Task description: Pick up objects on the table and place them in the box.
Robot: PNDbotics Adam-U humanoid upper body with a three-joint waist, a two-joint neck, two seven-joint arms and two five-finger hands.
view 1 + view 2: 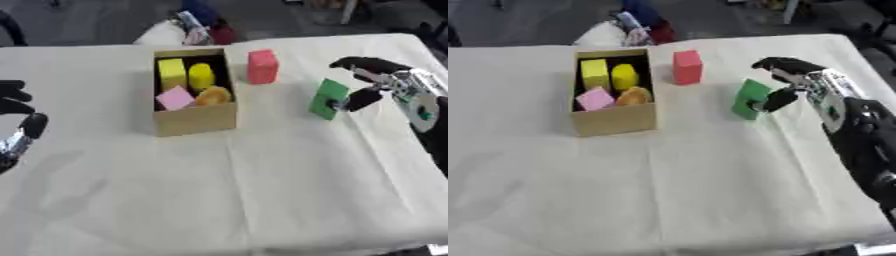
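Table (262,200): white cloth cover, matt, with creases and fold lines. Box (197,119): brown cardboard, matt, dark inside. Red block (262,66) and green block (329,98): matt, smooth, foam-like look. In the box, yellow blocks (172,73), pink block (175,98), orange piece (213,95): matt, soft-looking. Right hand (802,82): black fingers with a slight sheen, silver metal parts, glossy. Left hand (19,120): black, with silver metal at the wrist
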